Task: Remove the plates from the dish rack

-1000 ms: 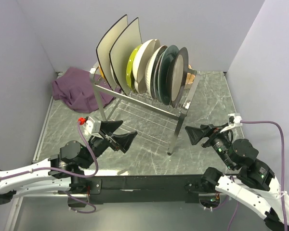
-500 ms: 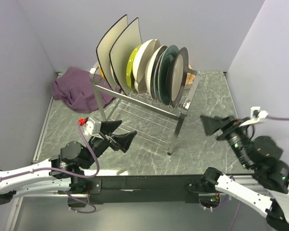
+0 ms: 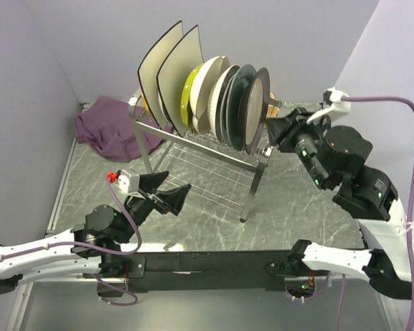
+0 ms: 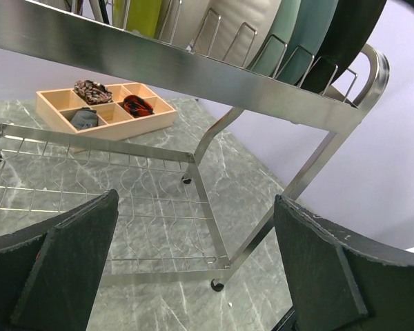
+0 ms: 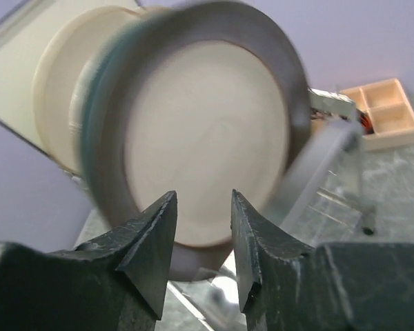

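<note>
Cloth and box on my surface
A crumpled purple cloth (image 3: 107,131) lies upper left on the grey marbled surface (image 3: 297,207); my left wrist view shows a wooden compartment box (image 4: 107,110), upper left, holding small oddments.

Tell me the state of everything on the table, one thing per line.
Mixed plates: standing on edge in the rack.
Silver wire dish rack: upright, loaded.
Left gripper: open, empty.
Right gripper: open, empty, facing brown-rimmed end plate.
Purple cloth: crumpled.
Wooden compartment box: holds small items.
</note>
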Tool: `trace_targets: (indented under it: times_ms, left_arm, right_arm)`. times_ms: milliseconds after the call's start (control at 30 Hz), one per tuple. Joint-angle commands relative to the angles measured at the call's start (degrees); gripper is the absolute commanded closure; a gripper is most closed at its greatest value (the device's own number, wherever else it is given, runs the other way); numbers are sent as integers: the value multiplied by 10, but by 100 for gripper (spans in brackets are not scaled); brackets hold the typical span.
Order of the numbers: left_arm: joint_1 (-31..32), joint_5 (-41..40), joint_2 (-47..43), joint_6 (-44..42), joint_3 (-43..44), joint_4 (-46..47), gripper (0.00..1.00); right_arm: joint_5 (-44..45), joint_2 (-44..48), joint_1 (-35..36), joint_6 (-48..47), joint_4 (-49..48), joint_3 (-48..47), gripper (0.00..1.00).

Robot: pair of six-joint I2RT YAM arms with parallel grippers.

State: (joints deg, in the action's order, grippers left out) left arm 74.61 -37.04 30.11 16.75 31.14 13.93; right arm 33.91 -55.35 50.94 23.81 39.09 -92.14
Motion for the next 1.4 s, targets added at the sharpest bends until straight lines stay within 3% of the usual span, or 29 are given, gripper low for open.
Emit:
trace_targets:
  times_ms: [0,200,333,633,833,1067,1367]
  left_arm:
    - [4,-6,3,-8,1,23,1]
    - [3,-1,14,-6,3,24,0]
    - [3,5,15,-3,4,23,0]
    - [3,3,8,-5,-1,29,1]
    - [3,7,14,-3,2,26,1]
    - [3,5,24,-5,2,30,1]
    - [3,-1,43,-8,7,31,1]
  right_arm:
    - [17,-46,36,-19,-30,-97,57]
    - [167,-127,165,-58,0,-221,57]
    - [229,-178,202,-56,41,-283,55]
    - [363,-230,221,-55,45,-264,51]
    - [359,-230,207,-35,69,-231,48]
    - [223,-203,145,-34,54,-178,50]
    - [227,-203,134,-29,49,-162,60]
